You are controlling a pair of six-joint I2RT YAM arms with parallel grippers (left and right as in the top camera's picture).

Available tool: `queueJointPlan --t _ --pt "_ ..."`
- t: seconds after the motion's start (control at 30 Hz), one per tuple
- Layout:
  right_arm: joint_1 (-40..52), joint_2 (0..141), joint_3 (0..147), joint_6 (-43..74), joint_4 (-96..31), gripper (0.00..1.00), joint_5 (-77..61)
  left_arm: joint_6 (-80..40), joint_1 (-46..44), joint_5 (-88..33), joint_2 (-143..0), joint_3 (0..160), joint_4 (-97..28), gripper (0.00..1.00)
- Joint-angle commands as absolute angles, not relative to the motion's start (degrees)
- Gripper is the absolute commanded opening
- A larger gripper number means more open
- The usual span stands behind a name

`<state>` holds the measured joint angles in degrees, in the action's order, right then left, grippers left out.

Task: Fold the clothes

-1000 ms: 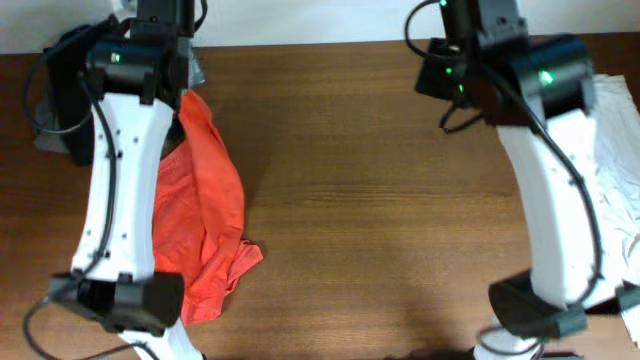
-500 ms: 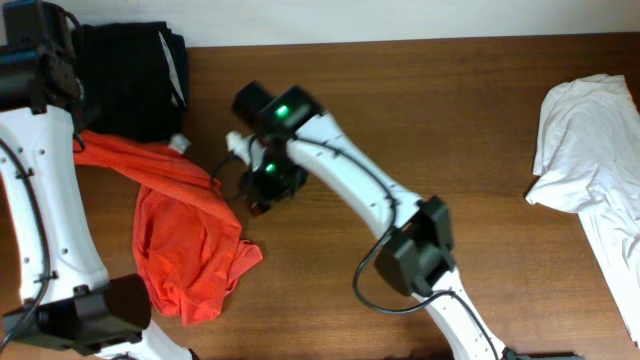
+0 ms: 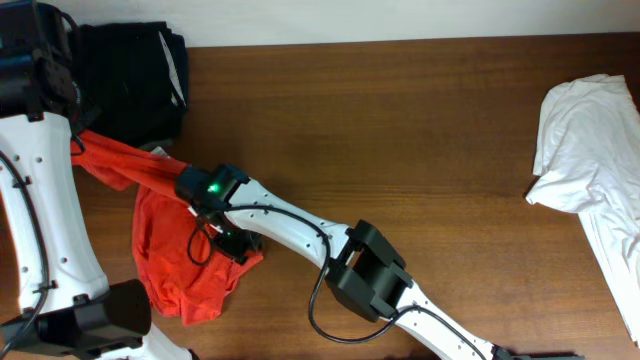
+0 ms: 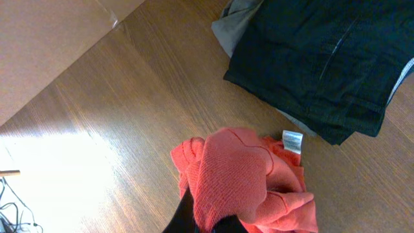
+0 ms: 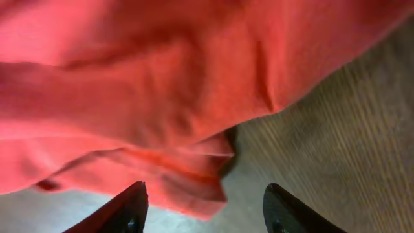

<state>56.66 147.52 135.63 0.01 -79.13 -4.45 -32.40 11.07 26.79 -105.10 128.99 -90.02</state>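
T-shirt (image 3: 185,255), red-orange, lies crumpled at the left of the wooden table (image 3: 420,130), with one part stretched toward the left gripper (image 4: 204,223).
Compared with half a second ago, the right gripper (image 5: 206,213) has moved down to the lower right hem, its fingers apart over soft, wrinkled cotton. The left gripper is clamped on a bunched fold, beside the white label (image 4: 292,140).

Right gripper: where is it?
Overhead view, left side: right gripper hangs open over the red-orange T-shirt near its right edge, below the black garment pile.
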Motion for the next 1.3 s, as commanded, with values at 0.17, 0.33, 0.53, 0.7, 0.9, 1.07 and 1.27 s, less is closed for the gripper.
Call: queueJointPlan --t 0.17,0.33,0.53,0.7,0.9,1.07,1.27 --pt "54.74 148.94 131.39 0.47 -76.18 0.11 -1.83 -32.99 11.42 26.76 -103.35 129.62 -90.13 0.01" --pt "50.15 145.75 133.47 12.27 -81.97 0.04 8.62 -33.01 11.4 23.83 -103.02 129.64 -91.29 0.01" --pt "35.9 129.91 133.86 28.38 -97.36 0.04 20.91 -32.99 11.42 23.73 -96.97 129.62 -90.39 0.01" --pt "22.83 117.95 133.82 26.09 -97.36 0.04 18.28 -32.99 11.4 19.07 -96.9 126.93 -91.53 0.01" --pt "12.99 117.86 131.28 23.11 -97.34 0.72 17.15 -32.99 11.4 16.21 -96.9 118.96 -87.48 0.01" --pt "8.64 119.31 124.79 15.07 -94.74 0.86 2.87 -32.99 11.25 15.55 -96.9 114.32 -85.06 0.01" --pt "21.87 119.31 117.34 5.28 -85.97 0.77 -7.94 -32.99 10.87 15.59 -96.95 110.85 -82.81 0.01"
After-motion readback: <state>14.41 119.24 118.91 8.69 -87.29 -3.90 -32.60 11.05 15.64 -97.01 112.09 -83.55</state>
